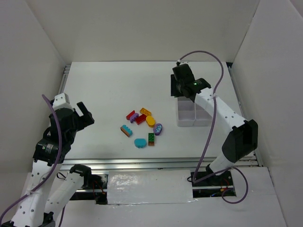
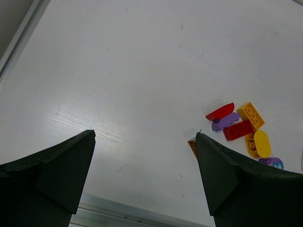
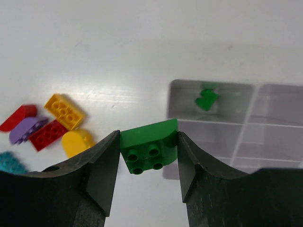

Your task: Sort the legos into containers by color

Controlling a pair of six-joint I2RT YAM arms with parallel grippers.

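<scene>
Your green brick [image 3: 149, 152] sat pinched in your right gripper [image 3: 147, 138] near the white tray [image 3: 246, 124], where another green piece [image 3: 207, 100] lay in a corner compartment. The other legos [image 1: 143, 126] lay loose on the table [image 1: 104, 94]; your left gripper [image 2: 144, 137] hung wide open.

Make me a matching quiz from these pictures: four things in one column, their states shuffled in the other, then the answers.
Things:
1. right gripper
2. left gripper
3. yellow oval
4. tray

States:
A. open, holding nothing
B. lying on the table beside a red brick
C. shut on a green brick
D. has a green piece in one compartment

Pairs: 1-C, 2-A, 3-B, 4-D
</scene>
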